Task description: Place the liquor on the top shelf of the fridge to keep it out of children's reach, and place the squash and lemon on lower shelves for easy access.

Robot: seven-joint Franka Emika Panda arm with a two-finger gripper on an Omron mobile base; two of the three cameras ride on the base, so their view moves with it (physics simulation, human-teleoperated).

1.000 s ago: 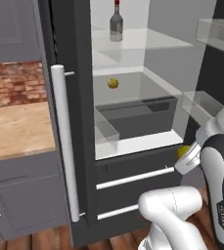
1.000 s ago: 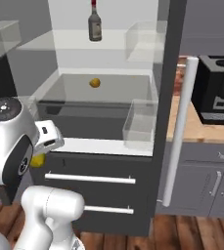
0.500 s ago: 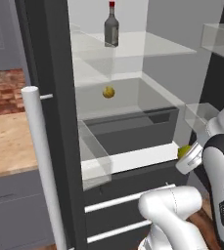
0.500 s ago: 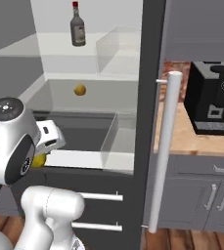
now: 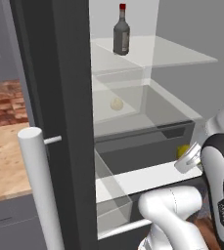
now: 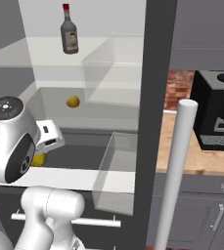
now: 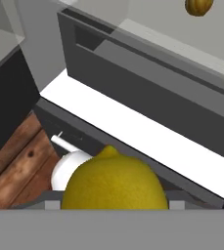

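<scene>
Three views of one open fridge (image 5: 59, 73). Nearest, in the hand view, the lemon (image 7: 112, 183) sits at 6 o'clock, large and close, in front of the claw; its finger tips show on either side of the fruit, so the grasp can be read from the lemon's seat there: the claw is closed on the lemon. Both base views show that fruit merely as a yellow sliver beside the white wrist, at 3 o'clock from the left and 9 o'clock from the right. Farther in, the squash (image 6: 73, 101) lies on a lower glass shelf. Farthest, at 12 o'clock, the liquor (image 5: 121, 35) stands upright on the top shelf (image 5: 182, 53). The right base view alone adds the black coffee machine (image 6: 217, 117) at 3 o'clock.
</scene>
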